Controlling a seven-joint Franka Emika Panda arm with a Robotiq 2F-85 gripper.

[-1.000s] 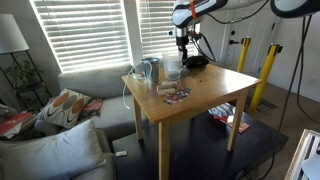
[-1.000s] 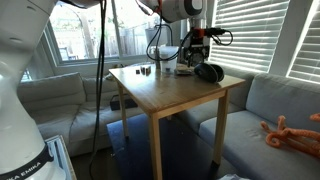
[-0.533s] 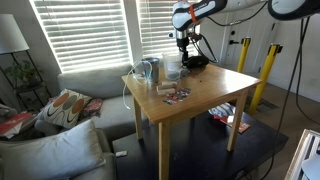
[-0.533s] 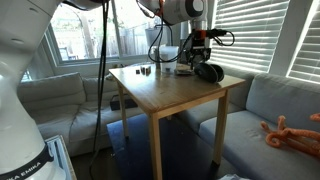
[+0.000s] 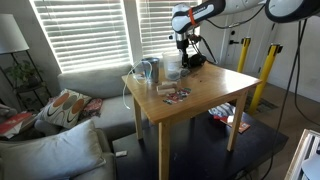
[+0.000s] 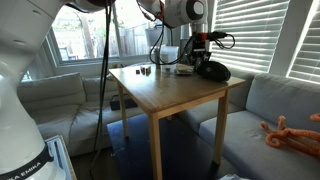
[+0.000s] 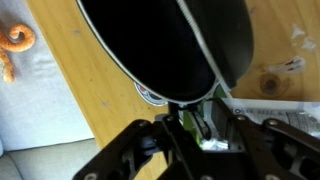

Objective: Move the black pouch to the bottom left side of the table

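The black pouch (image 7: 165, 40) is a soft, dark, domed oval with a lighter seam line, and it fills the top of the wrist view. My gripper (image 7: 200, 125) is closing on its near edge, and the fingers (image 7: 232, 130) stand close on either side of that rim. In both exterior views the gripper (image 5: 183, 50) (image 6: 203, 58) hangs over the far corner of the light wooden table (image 5: 205, 98) (image 6: 165, 92). The pouch (image 5: 194, 61) (image 6: 213, 71) sits just below it, at or barely above the tabletop.
A small colourful packet (image 5: 173, 94) lies mid-table. A grey cup (image 5: 148, 70) and a clear container (image 5: 172, 67) stand near the back edge. Small dark items (image 6: 146, 71) and papers (image 7: 285, 100) sit near the pouch. Sofas flank the table, one with an orange toy (image 7: 14, 45) on it.
The gripper has come down slightly and the pouch has shifted a little with it at the table's far corner. Nothing else has moved.
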